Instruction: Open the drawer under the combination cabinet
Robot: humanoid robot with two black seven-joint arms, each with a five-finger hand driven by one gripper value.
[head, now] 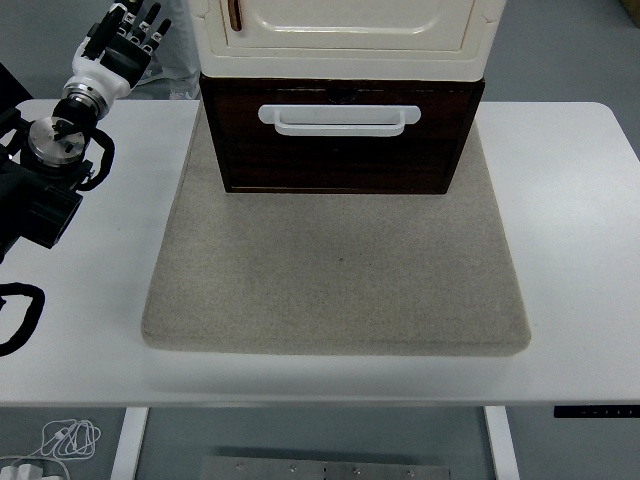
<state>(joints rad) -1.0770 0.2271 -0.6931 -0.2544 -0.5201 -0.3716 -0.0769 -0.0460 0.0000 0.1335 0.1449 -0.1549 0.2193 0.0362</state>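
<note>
A cream cabinet (345, 35) stands on a dark brown drawer (340, 145) at the back of a grey mat (335, 270). The drawer front faces me and carries a white bar handle (339, 118). The drawer looks closed, flush under the cabinet. My left hand (125, 40) is raised at the far left, well left of the drawer, with fingers spread and holding nothing. The right arm does not show.
The white table (560, 200) extends on both sides of the mat. A cabinet door with a brown handle (234, 14) is at the top. Cables (60, 437) lie on the floor below the table's left front.
</note>
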